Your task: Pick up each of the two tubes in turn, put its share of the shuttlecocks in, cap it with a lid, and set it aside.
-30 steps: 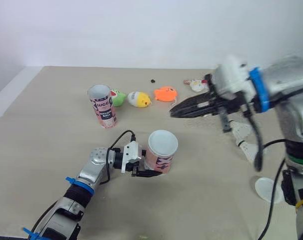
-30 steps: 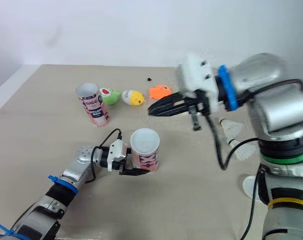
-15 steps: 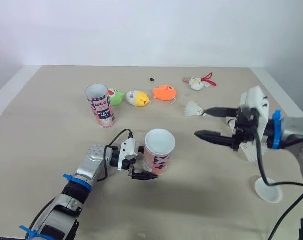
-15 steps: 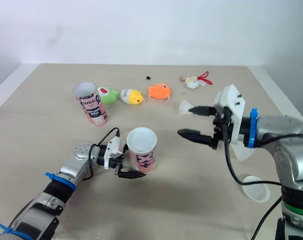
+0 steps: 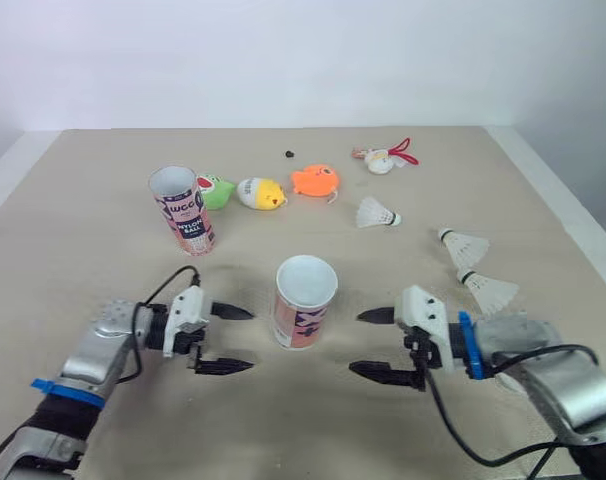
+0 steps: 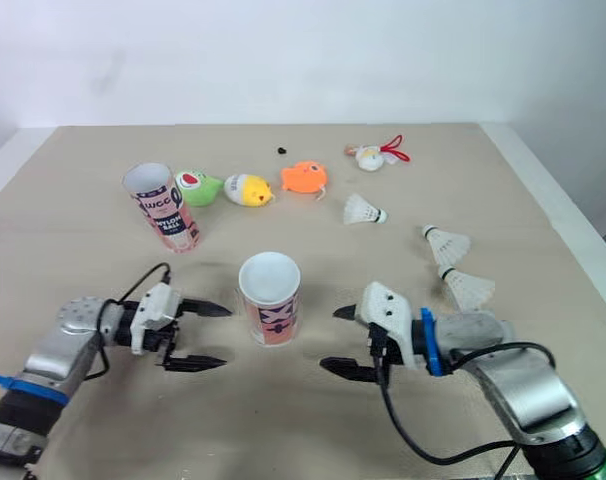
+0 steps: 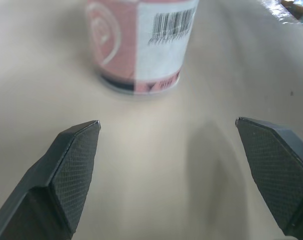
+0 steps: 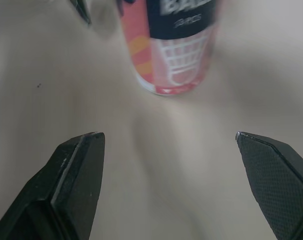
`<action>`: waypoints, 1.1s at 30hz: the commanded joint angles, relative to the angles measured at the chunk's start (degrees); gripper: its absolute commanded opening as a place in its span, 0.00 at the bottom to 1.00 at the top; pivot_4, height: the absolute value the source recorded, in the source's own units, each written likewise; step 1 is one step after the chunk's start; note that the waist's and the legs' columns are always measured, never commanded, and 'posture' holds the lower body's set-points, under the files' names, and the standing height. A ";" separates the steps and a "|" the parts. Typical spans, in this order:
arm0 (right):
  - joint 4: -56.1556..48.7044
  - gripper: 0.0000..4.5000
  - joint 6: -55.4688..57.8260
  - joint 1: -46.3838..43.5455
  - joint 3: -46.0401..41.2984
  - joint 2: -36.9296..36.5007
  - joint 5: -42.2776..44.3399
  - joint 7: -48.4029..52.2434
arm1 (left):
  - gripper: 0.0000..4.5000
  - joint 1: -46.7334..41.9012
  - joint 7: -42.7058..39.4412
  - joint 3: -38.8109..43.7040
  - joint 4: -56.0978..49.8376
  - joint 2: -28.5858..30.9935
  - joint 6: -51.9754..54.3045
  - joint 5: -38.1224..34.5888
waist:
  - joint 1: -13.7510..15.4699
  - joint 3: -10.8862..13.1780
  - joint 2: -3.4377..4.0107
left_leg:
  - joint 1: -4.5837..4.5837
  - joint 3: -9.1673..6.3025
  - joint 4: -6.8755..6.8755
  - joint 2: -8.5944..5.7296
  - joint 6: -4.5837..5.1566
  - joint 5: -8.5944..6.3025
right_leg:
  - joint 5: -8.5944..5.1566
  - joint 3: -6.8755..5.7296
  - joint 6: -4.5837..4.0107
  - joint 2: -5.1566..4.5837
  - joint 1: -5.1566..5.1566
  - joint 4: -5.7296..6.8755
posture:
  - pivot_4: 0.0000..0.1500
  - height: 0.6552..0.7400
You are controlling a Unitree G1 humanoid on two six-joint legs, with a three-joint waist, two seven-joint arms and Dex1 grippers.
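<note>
Near tube (image 5: 305, 302) stands upright on the table (image 5: 103, 250), mid-front, with nothing touching it. Its top shows white; cannot tell whether that is a lid or the open mouth. Left gripper (image 5: 245, 340) lies low on the tube's left, fingers spread wide and pointing at it, with a clear gap between the tips and the tube wall. Half a second ago those fingers were closed in around the tube's base; they have since let go and backed off to the left. Right gripper (image 5: 358, 343) is low on the tube's right, also spread wide, tips facing the tube and apart from it. Half a second ago it was higher and farther right, one fingertip close to the nearest shuttlecock; a second ago it was raised well above the table. Left wrist view: tube (image 7: 141, 45) ahead, barcode side showing, beyond the two parted fingers. Right wrist view: same tube (image 8: 174, 50) ahead, beyond that gripper's parted fingers. Second tube (image 5: 183, 210) upright at far left, open mouth showing. Beside it runs a row of a green toy (image 5: 215, 190), a yellow toy (image 5: 258, 192) and an orange toy (image 5: 315, 181). Three shuttlecocks lie on the right: one (image 5: 376, 213) near the orange toy, two more (image 5: 463, 245) (image 5: 491, 291) closer to the table's right edge. The whole view has shifted a little since earlier; tubes, toys and shuttlecocks keep their places.
</note>
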 commanded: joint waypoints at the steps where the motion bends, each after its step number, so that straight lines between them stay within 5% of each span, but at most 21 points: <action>1: 2.37 1.00 -3.01 -3.38 1.56 2.81 -1.74 -1.29 | 1.00 2.40 -0.28 5.28 -7.05 2.71 1.65 -5.21 | 0.08 0.12 -0.13 | -0.01 0.01 0.00 0.00 -0.02 0.01 | 0.00 0.00 0.00 -0.02 -0.01 0.00 | 1.00 1.00; 14: 5.00 1.00 -3.35 -9.22 7.05 8.44 -1.59 0.90 | 1.00 7.49 0.53 8.65 -15.41 7.00 7.85 -9.33 | 0.19 0.21 -0.26 | -0.12 0.06 0.03 -0.07 -0.23 -0.10 | 0.07 0.02 -0.15 -0.24 -0.02 -0.03 | 1.00 1.00; 31: 7.46 1.00 -2.50 -13.88 9.99 14.51 -1.71 0.22 | 1.00 6.50 7.69 9.99 -20.58 2.32 11.24 -14.32 | 0.16 0.21 -0.27 | -0.08 0.06 0.14 -0.07 -0.28 -0.07 | 0.15 0.01 -0.24 -0.12 0.01 0.07 | 1.00 1.00; 33: 7.87 0.88 -2.73 -13.96 9.67 14.99 -1.33 0.40 | 1.00 6.21 8.39 10.08 -21.19 2.01 12.16 -14.98 | 0.16 0.21 -0.27 | -0.08 0.07 0.18 -0.07 -0.29 -0.06 | 0.17 0.00 -0.25 -0.10 0.02 0.10 | 1.00 1.00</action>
